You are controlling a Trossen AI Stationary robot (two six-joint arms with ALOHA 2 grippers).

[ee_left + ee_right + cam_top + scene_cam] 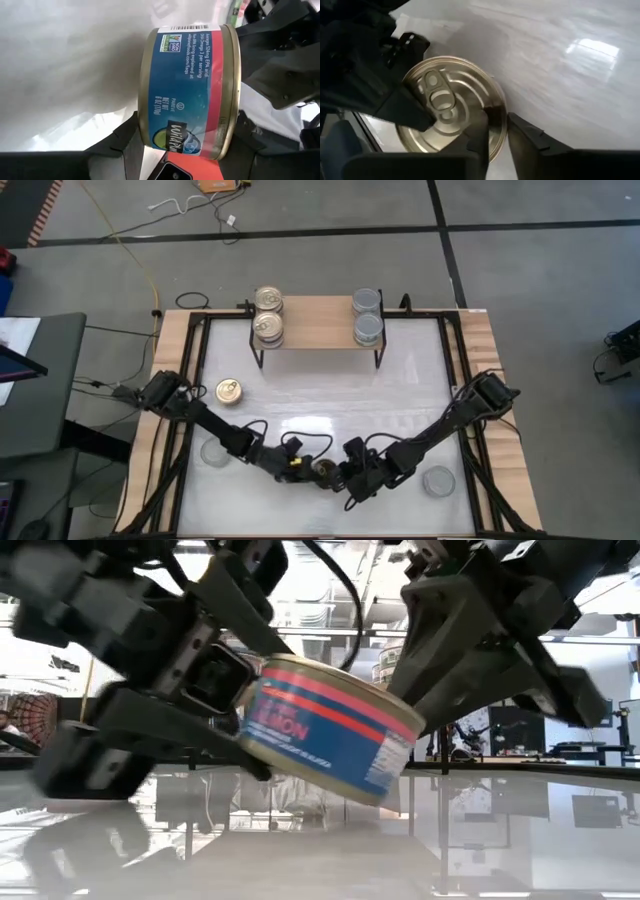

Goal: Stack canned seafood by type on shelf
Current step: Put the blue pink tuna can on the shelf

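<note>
- Near the front edge of the white table, both arms meet over one blue-and-red salmon can, held clear of the surface and tilted
- The left gripper is closed on the can, its fingers pressing the two flat ends
- The right gripper sits right beside the can's gold pull-tab lid; its fingers are nearly together at the rim, and whether they grip it cannot be told
- This looks like a handover or a re-grip before shelving
- On the shelf at the back, gold-lidded cans stand on the left and silver-lidded cans on the right
- Next, the can should go onto the gold group, set down level
- One gold can and two silver cans wait on the table
</note>
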